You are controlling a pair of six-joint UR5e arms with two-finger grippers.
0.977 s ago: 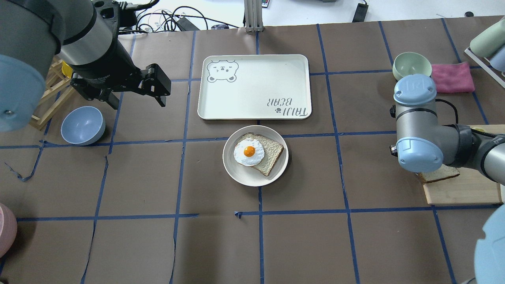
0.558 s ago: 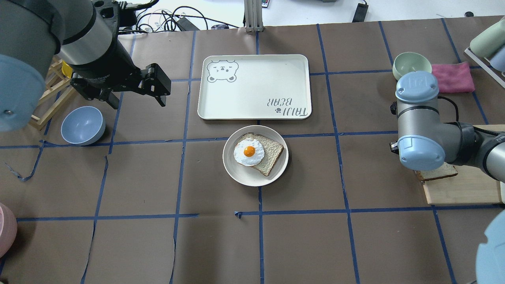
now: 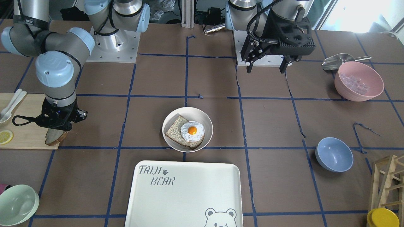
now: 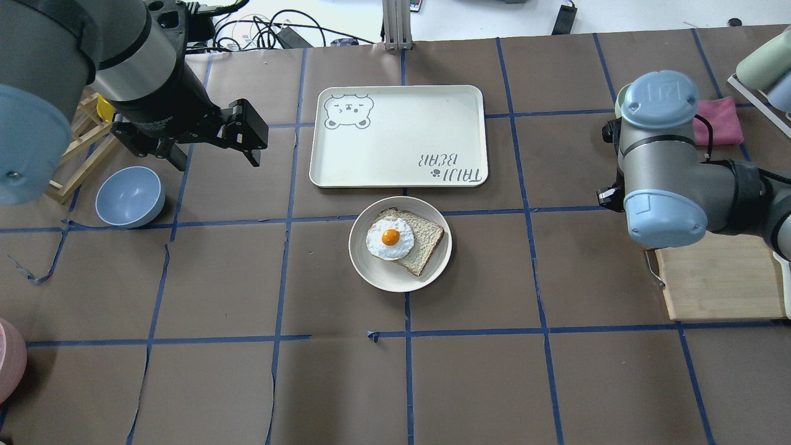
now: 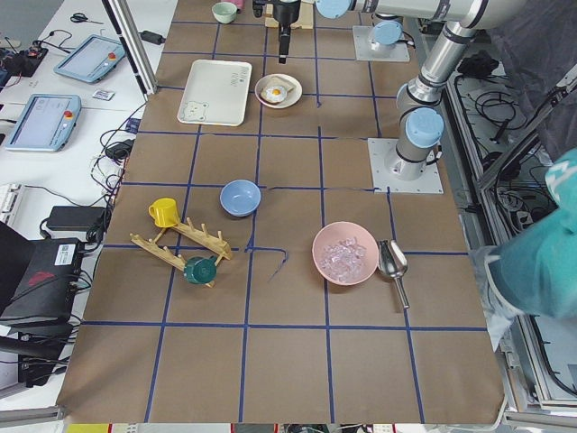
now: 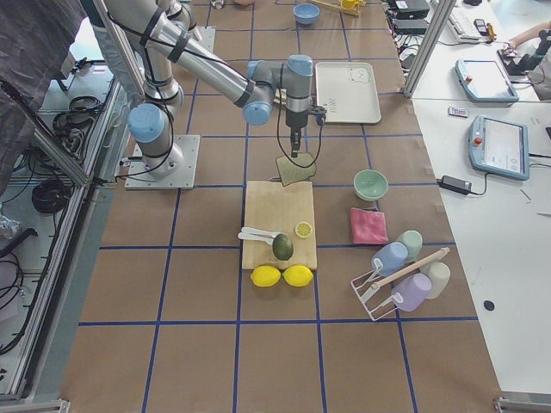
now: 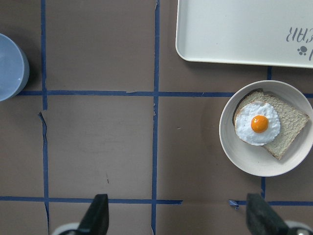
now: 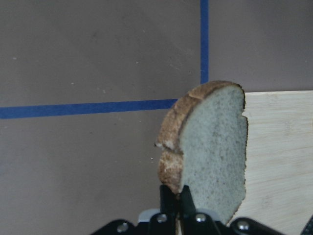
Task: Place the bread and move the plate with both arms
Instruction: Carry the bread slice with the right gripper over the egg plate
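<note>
Seen from above, the left arm's black two-finger tool [image 4: 249, 133] hangs at the upper left of the frame, over the brown paper bench with blue tape lines [image 4: 469, 383]. Its own wrist camera shows its two fingers [image 7: 99, 216] far apart with nothing between them, so this tool is wide open. Just below it in the frame sits a round light-blue bowl [image 4: 130, 196]. In the middle, near the top, lies a white rectangular tray with a bear picture [image 4: 398, 136]. Right under the tray, close but not touching, sits the round cream-white plate [image 4: 378, 277]. In it lies a slice of bread with a fried egg on top [image 4: 390, 238]. At the right edge, a grey arm joint with a light-blue cap [image 4: 655, 179] hides the tool under it, just above a pale wooden cutting board [image 4: 720, 278]. The right wrist camera shows the right arm's black tool [image 8: 172, 198] pinched tight on the plain slice of sandwich bread with a brown crust [image 8: 212, 147]. The bread hangs on its edge where the board's end meets the brown bench, well apart from the plate.
</note>
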